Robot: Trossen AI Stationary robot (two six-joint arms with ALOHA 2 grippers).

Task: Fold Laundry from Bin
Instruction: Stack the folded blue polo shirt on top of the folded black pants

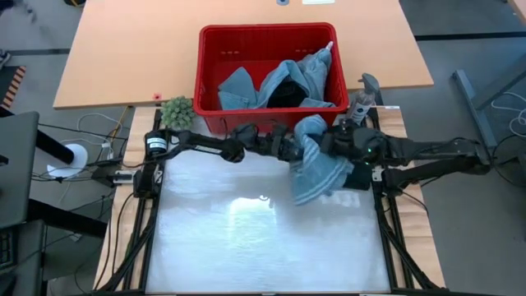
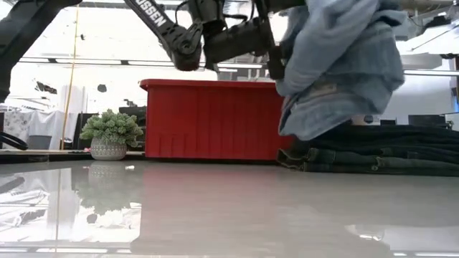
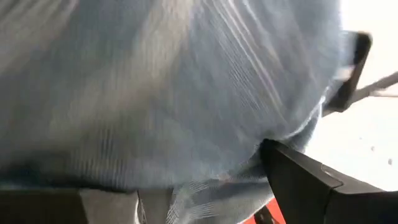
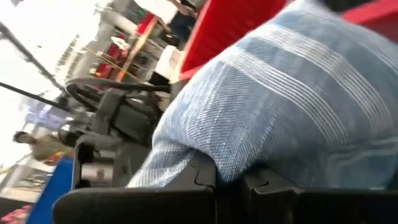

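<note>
Two arms meet just in front of the red bin, which holds more laundry, so that one piece is drawn clear for folding. Striped cloth hangs above the pale table. Right gripper is clamped on its upper fold, bearing it. Left gripper, fingers spread, presses against the cloth, apparently seeking a second hold. Small plant stands aside.

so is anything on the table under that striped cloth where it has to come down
Yes, dark garments. The striped cloth hangs from the right hand, shut on it, with the left hand against it. The table below isn't bare; the folded dark garments lie partly under the cloth.
</note>
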